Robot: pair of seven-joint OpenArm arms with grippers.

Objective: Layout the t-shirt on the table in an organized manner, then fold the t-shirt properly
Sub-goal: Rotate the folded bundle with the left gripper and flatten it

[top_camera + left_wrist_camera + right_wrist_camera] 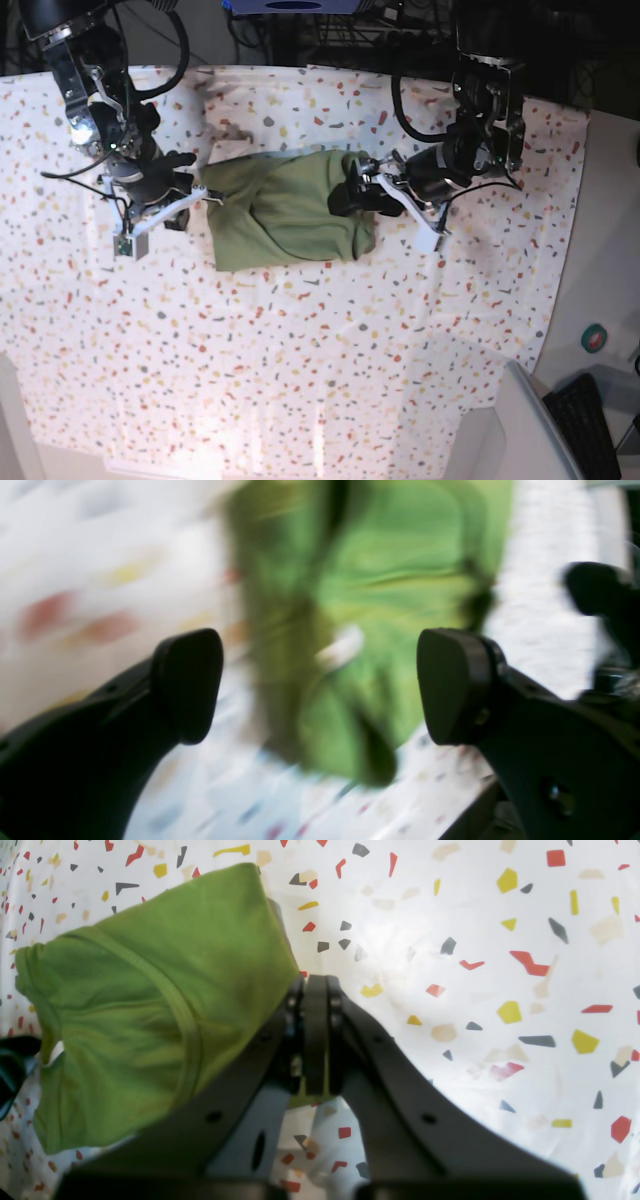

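Observation:
The green t-shirt point(285, 205) lies bunched in a rough rectangle on the speckled table point(300, 350). At its left edge in the base view, my right gripper point(205, 195) is shut and empty. The right wrist view shows the right gripper point(316, 990) pressed together with the t-shirt point(150, 1005) running under it and green fabric showing between the fingers lower down. My left gripper point(350, 192) sits at the shirt's right edge. In the blurred left wrist view the left gripper point(320, 685) stands open, the t-shirt point(375, 580) and its white tag point(342, 647) lying beyond the fingers.
A plain grey-white surface point(610, 250) borders the table on the right, with a small green round object point(595, 337) and a keyboard point(592, 422) on it. Dark cables and equipment point(300, 20) line the far edge. The table's edge point(470, 810) shows low in the left wrist view.

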